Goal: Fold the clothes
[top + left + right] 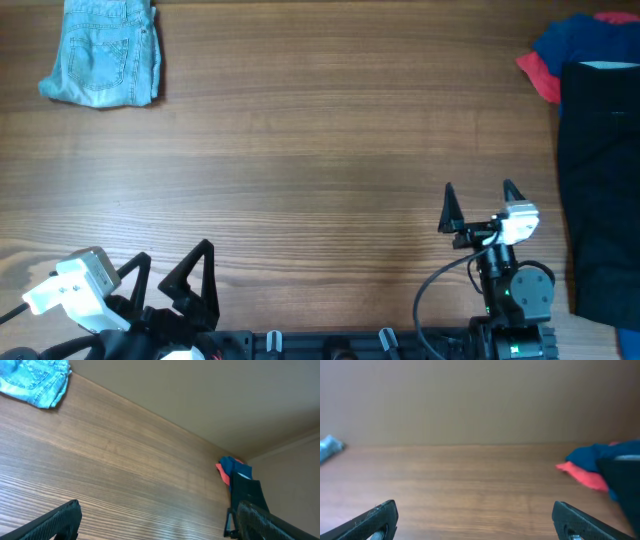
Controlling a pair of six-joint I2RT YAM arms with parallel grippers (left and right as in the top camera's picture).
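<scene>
A brown wooden table (320, 150) with grain running from side to side is filling the overhead view, and two black robot arms are sitting along its near edge. A pair of light blue denim shorts (103, 55) is lying in a compact, roughly rectangular shape at the far left corner of the table, with a stitched back pocket facing up. At the far right corner a dark blue garment (585, 38) is lying crumpled, and a red garment (540, 72) is showing at its left side, touching it. A plain black garment (600, 190) is lying flat along the right edge, its far end overlapping the dark blue garment and its near end reaching close to the near edge. The left gripper (177, 250) is sitting at the near left corner with its two fingers spread wide, released and grasping nothing. The right gripper (479, 186) is sitting by the near edge toward the right, near the black garment but not touching it. Its fingers are pointing toward the far edge, spread wide and empty.
</scene>
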